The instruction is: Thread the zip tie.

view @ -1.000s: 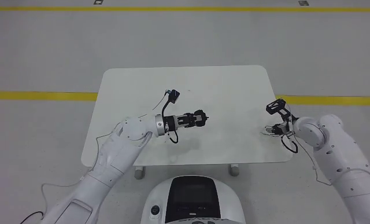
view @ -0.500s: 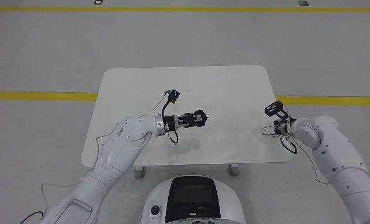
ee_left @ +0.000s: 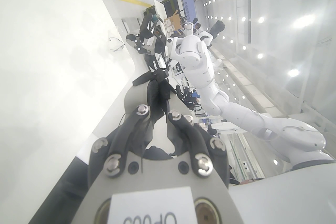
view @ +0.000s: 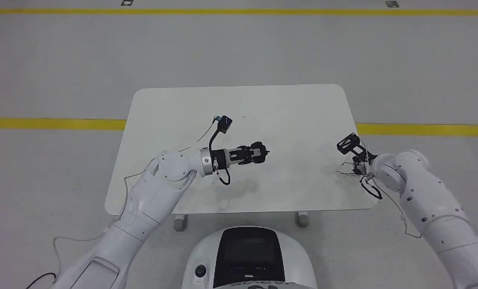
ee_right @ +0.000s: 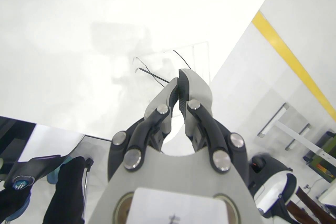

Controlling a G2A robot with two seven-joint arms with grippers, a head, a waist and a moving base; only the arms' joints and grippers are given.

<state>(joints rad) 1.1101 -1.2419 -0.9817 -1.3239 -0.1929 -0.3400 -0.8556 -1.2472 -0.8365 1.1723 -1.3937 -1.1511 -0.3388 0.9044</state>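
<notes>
My left gripper (view: 263, 151) hangs over the middle of the white table (view: 246, 110), shut on a short black zip tie (ee_left: 157, 88) that sticks out past its fingertips. My right gripper (view: 352, 168) is at the table's right edge, its fingers shut. Its tips (ee_right: 179, 84) rest against thin black zip ties (ee_right: 153, 74) lying in a clear shallow tray (ee_right: 199, 51). I cannot tell whether one of those ties is pinched. The left wrist view has that same tray of ties (ee_left: 115, 45) far off, with the right gripper (ee_left: 135, 42) beside it.
The tabletop's near edge (view: 246, 212) runs just under my left arm. Grey floor with a yellow line (view: 60, 123) surrounds the table.
My right arm has shifted slightly left, inward over the table's right edge. The left arm and its zip tie have stayed still.
</notes>
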